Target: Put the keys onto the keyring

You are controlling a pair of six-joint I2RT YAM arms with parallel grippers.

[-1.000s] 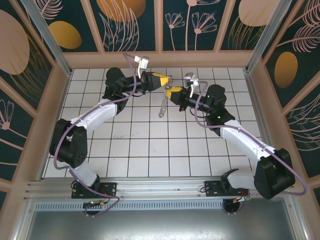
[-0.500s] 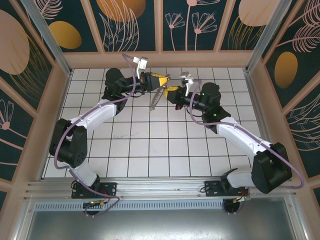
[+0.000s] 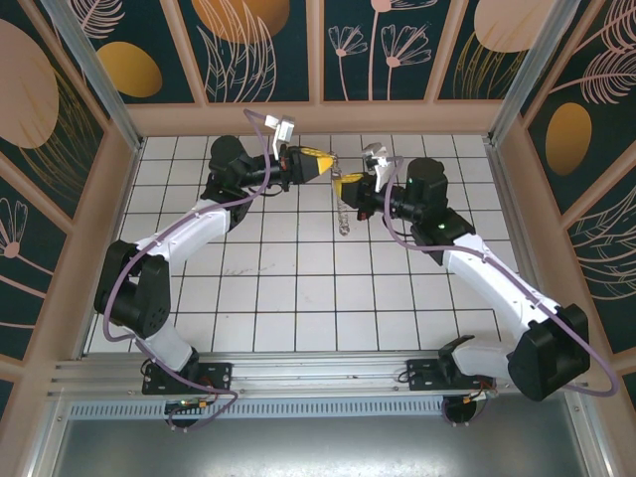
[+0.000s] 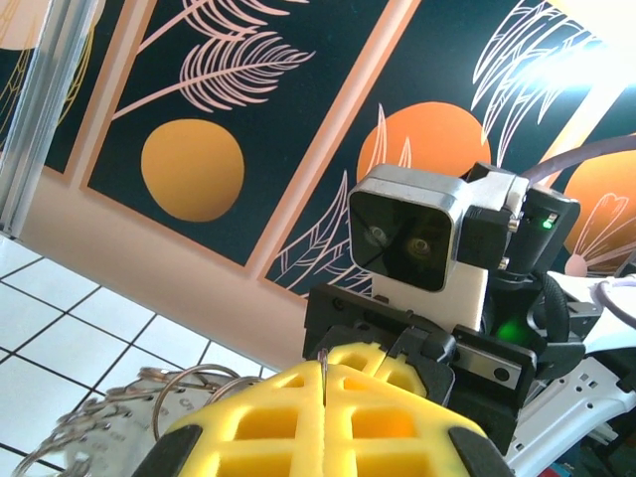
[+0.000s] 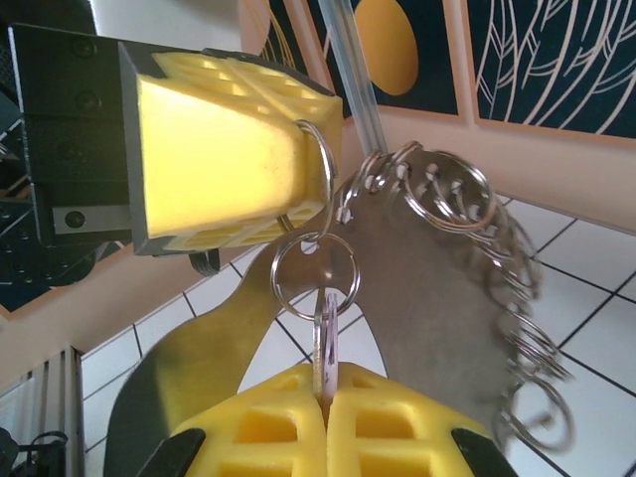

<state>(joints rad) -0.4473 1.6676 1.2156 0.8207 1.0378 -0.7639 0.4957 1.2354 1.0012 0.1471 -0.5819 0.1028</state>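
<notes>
The right gripper clamps the key and the left gripper pinches a wire of the keyring, above the desk. The keyring has swung right since a moment ago; the key looks threaded, the task nearly done.

Overhead, the light falls bright and even on the white floor, with shadows on it faint and soft and the edges of the view held sharp. On the left wrist camera, a white glare burns out the wall up and right of the left gripper. Its yellow fingers sit soft, too near the lens, and the keyring down to their left smears into blur. On the right wrist camera, the key just above the right gripper is crisp. The rings off to the right streak out of focus, and the yellow finger opposite glows pale.
</notes>
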